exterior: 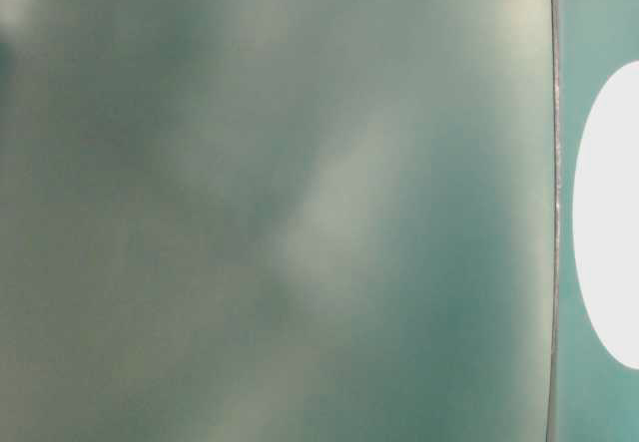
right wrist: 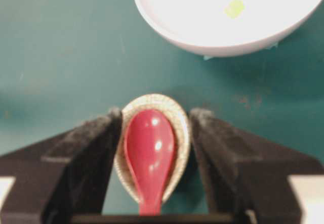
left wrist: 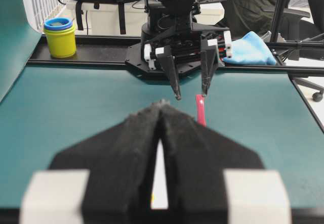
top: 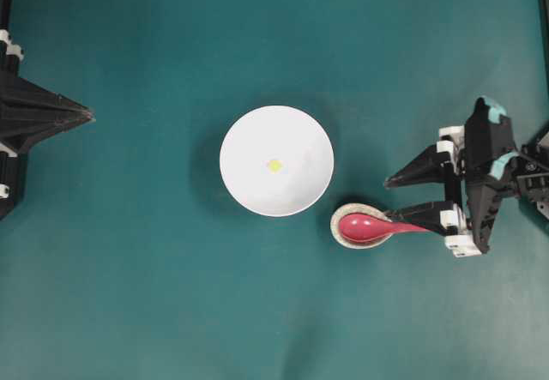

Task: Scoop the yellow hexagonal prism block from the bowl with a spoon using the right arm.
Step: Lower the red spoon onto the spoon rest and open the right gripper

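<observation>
The white bowl [top: 276, 160] sits mid-table with the tiny yellow block [top: 274, 165] on its floor; both also show in the right wrist view, bowl [right wrist: 202, 27] and block [right wrist: 234, 7]. The red-pink spoon [top: 369, 226] lies to the bowl's lower right, its head in a small speckled dish, handle pointing right. My right gripper [top: 393, 200] is open at the handle end. In its wrist view the fingers flank the spoon [right wrist: 150, 148] without touching it. My left gripper [top: 88, 116] is shut and holds nothing, far left of the bowl.
The speckled beige dish [top: 340, 227] sits clear of the bowl's rim. Beyond the far table edge stand stacked yellow and blue cups [left wrist: 59, 34] and a blue cloth [left wrist: 250, 49]. The table-level view is blurred, showing only a white shape [exterior: 609, 213] at the right.
</observation>
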Controlling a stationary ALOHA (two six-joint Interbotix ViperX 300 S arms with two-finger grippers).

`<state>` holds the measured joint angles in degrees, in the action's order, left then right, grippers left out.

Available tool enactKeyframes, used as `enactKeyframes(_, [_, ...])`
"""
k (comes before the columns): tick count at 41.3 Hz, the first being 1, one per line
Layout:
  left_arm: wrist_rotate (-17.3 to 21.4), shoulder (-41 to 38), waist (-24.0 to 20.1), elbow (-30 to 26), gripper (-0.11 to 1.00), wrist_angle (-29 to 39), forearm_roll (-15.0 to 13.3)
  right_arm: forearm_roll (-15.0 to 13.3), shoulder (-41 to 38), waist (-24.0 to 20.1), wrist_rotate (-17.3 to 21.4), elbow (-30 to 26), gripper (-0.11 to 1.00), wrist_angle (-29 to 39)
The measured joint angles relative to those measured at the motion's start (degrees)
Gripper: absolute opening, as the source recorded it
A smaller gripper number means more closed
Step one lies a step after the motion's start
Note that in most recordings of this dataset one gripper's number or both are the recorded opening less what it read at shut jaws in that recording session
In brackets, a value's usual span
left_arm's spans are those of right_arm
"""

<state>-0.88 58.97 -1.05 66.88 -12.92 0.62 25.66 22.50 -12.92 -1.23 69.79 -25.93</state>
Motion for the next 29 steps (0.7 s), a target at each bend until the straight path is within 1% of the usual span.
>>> enactKeyframes(8, [0.0,-0.5,0.1,0.0,0.0,0.0,0.0,0.5,0.0,-1.1,0.0,3.3,0.59,-6.9])
enactKeyframes(16, [0.0,-0.6,0.0,0.0,0.0,0.0,0.0,3.0,-0.3,-3.4,0.0,6.2,0.59,-15.8])
enactKeyframes(19, [0.0,-0.6,0.1,0.0,0.0,0.1,0.0,4.0,-1.4,-5.3,0.0,7.0,0.59,-19.2])
enactKeyframes(24, [0.0,-0.6,0.0,0.0,0.0,0.1,0.1,7.0,-5.1,-9.0,0.0,7.8,0.59,-24.8])
enactKeyframes(29, [0.2,-0.5,0.0,0.0,0.0,0.1,0.1,11.4,-10.5,-13.7,0.0,8.1,0.59,-31.7])
